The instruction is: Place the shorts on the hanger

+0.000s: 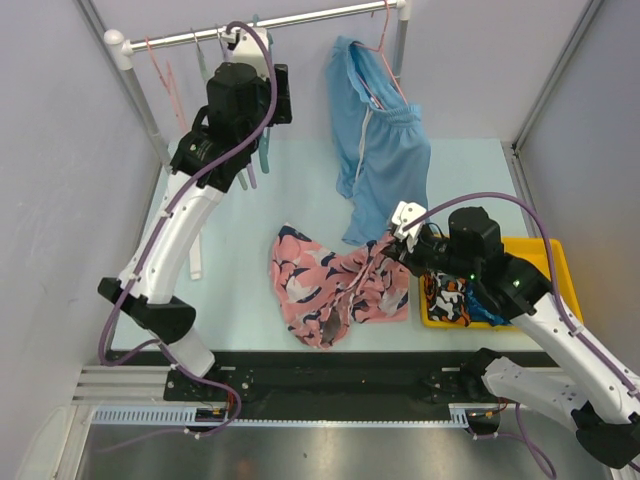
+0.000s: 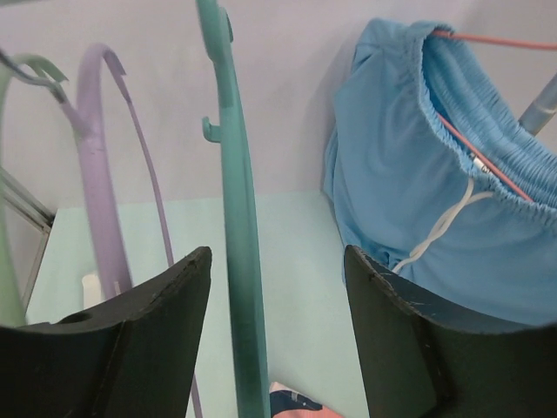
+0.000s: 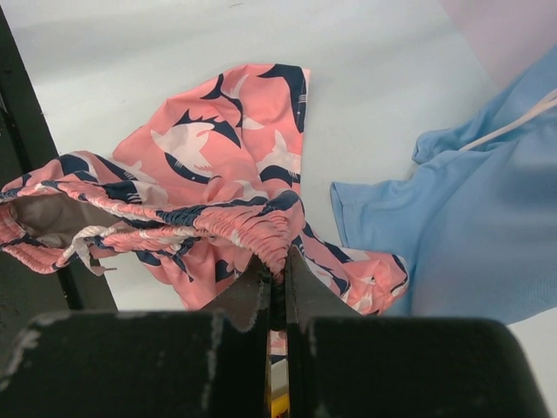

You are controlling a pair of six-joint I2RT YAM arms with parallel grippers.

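Observation:
The pink shorts (image 1: 320, 285) with the navy and white print lie crumpled on the pale table in front of the arms. My right gripper (image 1: 392, 246) is shut on their gathered waistband (image 3: 261, 233) and lifts that edge a little; the rest trails on the table (image 3: 218, 165). Its fingertips (image 3: 261, 292) pinch the fabric. The teal hanger (image 1: 263, 152) hangs from the rail at the back left. My left gripper (image 2: 277, 287) is open with the hanger's teal arm (image 2: 239, 261) running between its fingers, nearer the left one, without touching either.
Light-blue shorts (image 1: 380, 150) hang on a red hanger from the rail (image 1: 300, 20). Purple (image 2: 100, 192) and pale green (image 2: 9, 261) hangers hang left of the teal one. A yellow tray (image 1: 555, 265) with patterned clothes (image 1: 455, 298) sits at the right.

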